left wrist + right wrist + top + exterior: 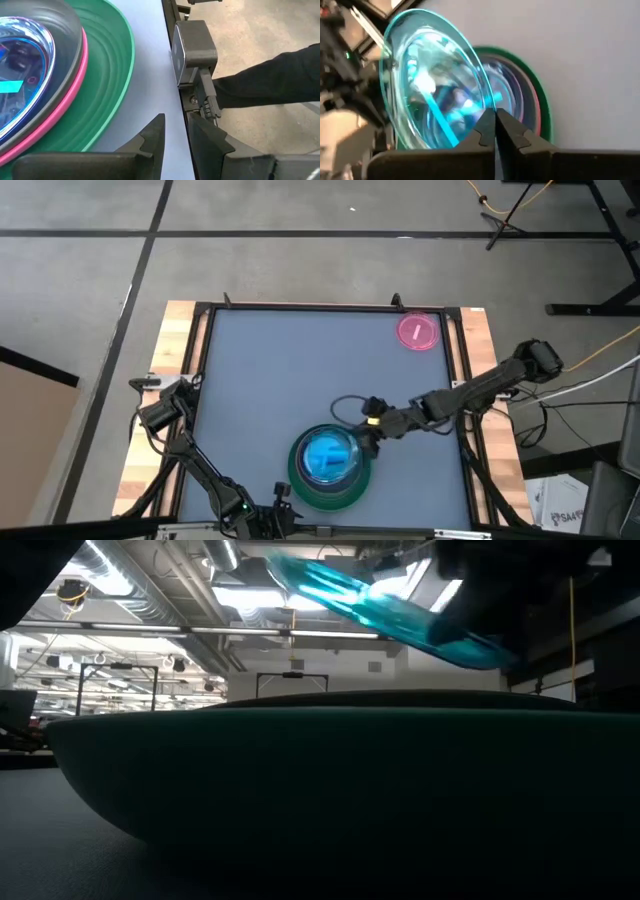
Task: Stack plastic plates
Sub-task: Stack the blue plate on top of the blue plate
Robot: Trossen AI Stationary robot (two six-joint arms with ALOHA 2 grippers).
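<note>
Right wrist view: the right gripper (495,122) pinches the rim of the small translucent blue plastic plate (432,80), tilted directly above the stack of round plates on the large dark green plate (345,492); the striped pink plate (417,332) lies well apart.

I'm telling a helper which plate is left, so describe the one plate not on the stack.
Look at the grey table, at the far corner on the right arm's side, well away from the green-rimmed stack. The small pink plate lies there alone, the only pink one with a pale stripe.
</note>
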